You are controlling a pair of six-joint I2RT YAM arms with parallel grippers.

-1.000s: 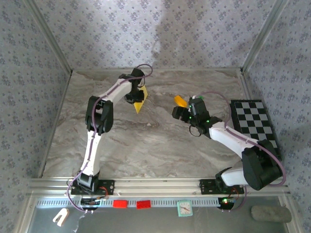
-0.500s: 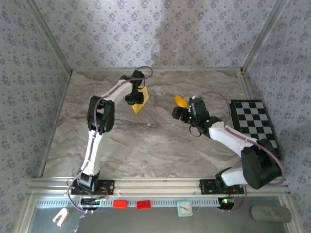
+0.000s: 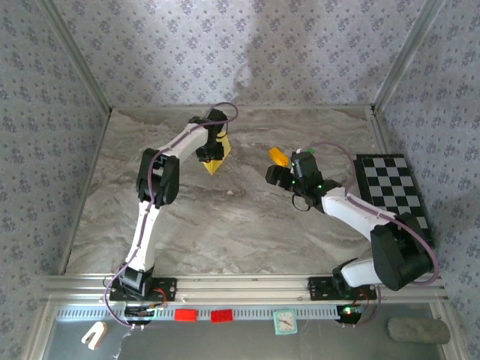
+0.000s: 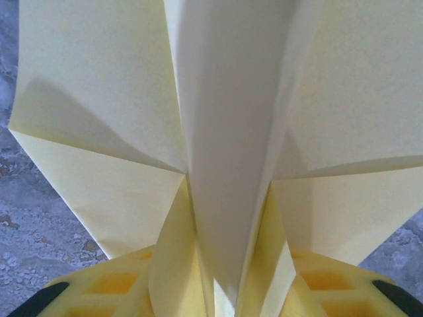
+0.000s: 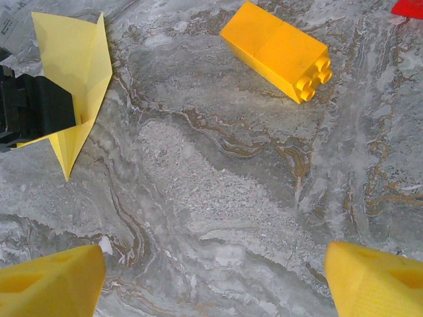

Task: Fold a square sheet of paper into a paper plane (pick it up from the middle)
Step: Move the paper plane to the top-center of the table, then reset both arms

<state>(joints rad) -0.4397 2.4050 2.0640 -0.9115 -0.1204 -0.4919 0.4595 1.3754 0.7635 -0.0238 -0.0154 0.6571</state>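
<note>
While my left tool (image 3: 211, 152) is letting go of the paper plane (image 3: 218, 161), I can see the fold up close from its wrist. The yellow fingers (image 4: 112, 287) are on both sides of the middle crease, and the two wings spread out above them. The plane is near the far edge of the worktop (image 3: 225, 225), a bit left of the middle. Its pointed tip aims back toward the near edge. I cannot tell if the tip touches the worktop.

My right tool (image 5: 211, 290) is wide open and holds nothing. It hangs over bare worktop, right of the middle, well apart from the plane. A small orange-yellow block (image 5: 277, 49) lies flat just past it. A black-and-white checkered board (image 3: 391, 191) lies by the right edge.
</note>
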